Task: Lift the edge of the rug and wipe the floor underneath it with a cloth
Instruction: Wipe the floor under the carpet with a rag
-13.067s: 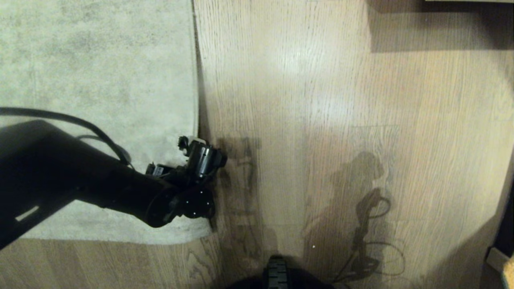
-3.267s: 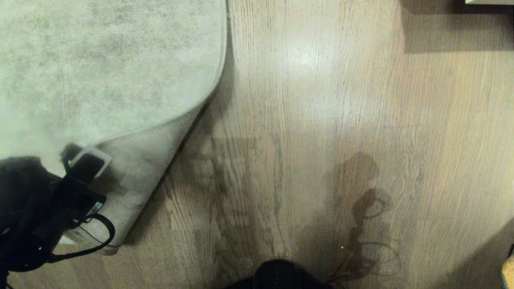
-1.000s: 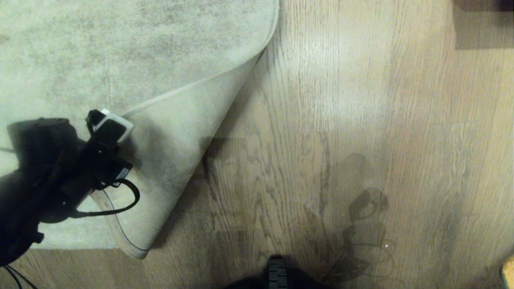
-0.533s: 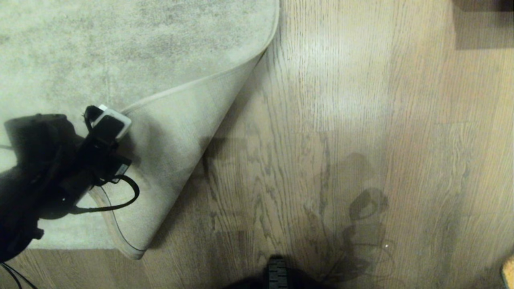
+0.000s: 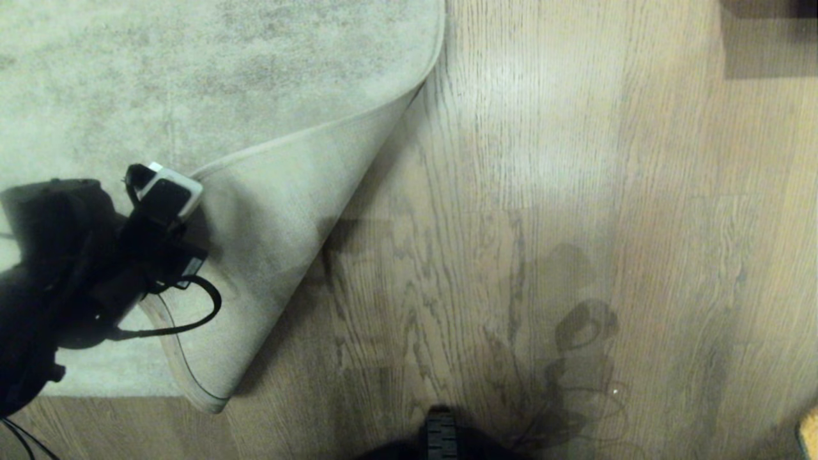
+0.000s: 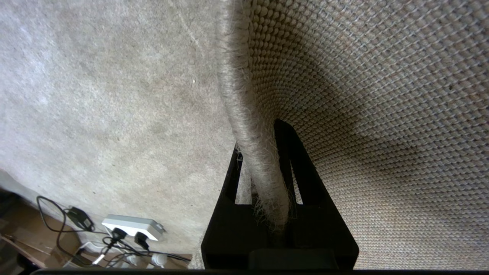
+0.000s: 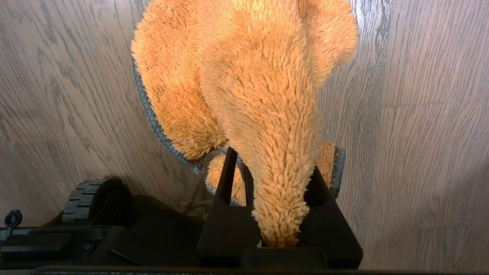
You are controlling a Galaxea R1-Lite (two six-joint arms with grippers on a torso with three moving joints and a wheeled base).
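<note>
Two robot hands are seen at work over a wood-grain plank floor [image 5: 575, 160]. At the left of the head view, the left hand [image 5: 167, 191] is pinched on the rug edge [image 5: 281, 144], its two black fingers [image 6: 290, 160] pressed onto the fringed border from either side, as the left wrist view shows. The corner of the pale grey-beige rug [image 5: 192, 76] is held folded back over the pile, so that the cream woven backing [image 5: 275, 217] is turned upward in the left-centre of the frame; the fold runs diagonally from the upper middle down to the lower left, where the tip of the flap is seen near the bottom edge. Bare plank floor is exposed just right of the fold, darkened by shadow. A black cable [image 5: 192, 319] is looped across the backing below the left hand.

The right hand [image 7: 273, 191] is caught only in the right wrist view, where it is clamped on the cloth [image 7: 248, 84], a fuzzy orange-tan rag with a grey stitched hem; the cloth is bunched between the fingers and hangs over the floor. A white power strip [image 6: 131, 226] with plugged-in leads lies beyond the rug in the lower left of the left wrist view.
</note>
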